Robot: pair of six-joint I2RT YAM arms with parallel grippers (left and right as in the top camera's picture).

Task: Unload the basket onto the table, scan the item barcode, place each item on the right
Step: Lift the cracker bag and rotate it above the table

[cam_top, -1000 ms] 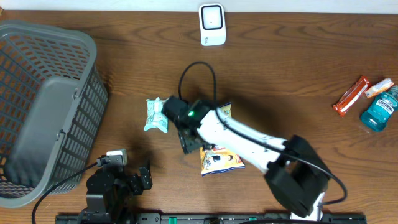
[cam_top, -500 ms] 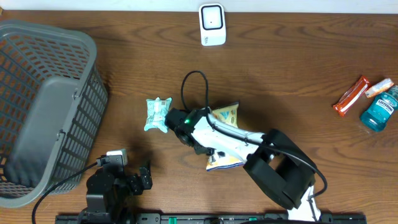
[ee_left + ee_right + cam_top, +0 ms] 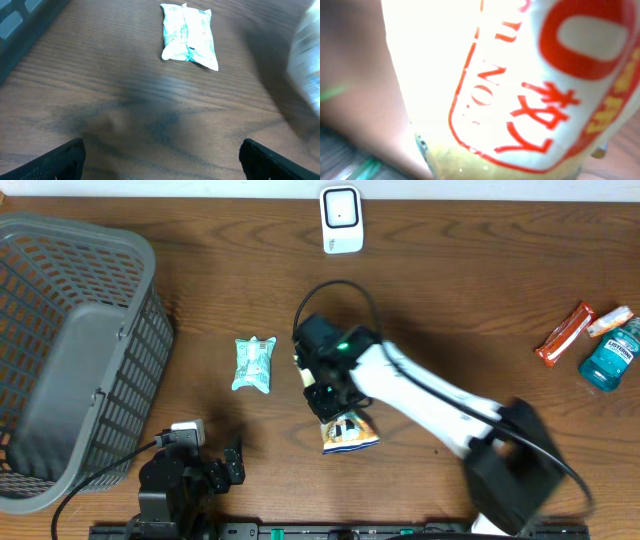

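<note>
A yellow and white snack bag (image 3: 350,432) hangs tilted below my right gripper (image 3: 325,388), which is shut on its upper end near the table's middle. In the right wrist view the bag (image 3: 520,75) fills the frame, glaring white with red lettering, and it hides the fingers. No barcode shows on it. The white scanner (image 3: 341,220) stands at the back edge, well beyond the bag. My left gripper (image 3: 160,162) rests low at the front left, open with only bare table between its fingers. A pale green packet (image 3: 254,364) (image 3: 189,36) lies flat ahead of it.
A large grey basket (image 3: 60,350) takes up the left side. At the far right lie an orange bar (image 3: 565,333), a small white tube (image 3: 610,320) and a blue mouthwash bottle (image 3: 608,358). A black cable (image 3: 335,295) loops above the right wrist.
My right gripper has shut on the snack bag and swung with it; the bag's top has come off the table and it now hangs tilted. The left arm has not moved.
</note>
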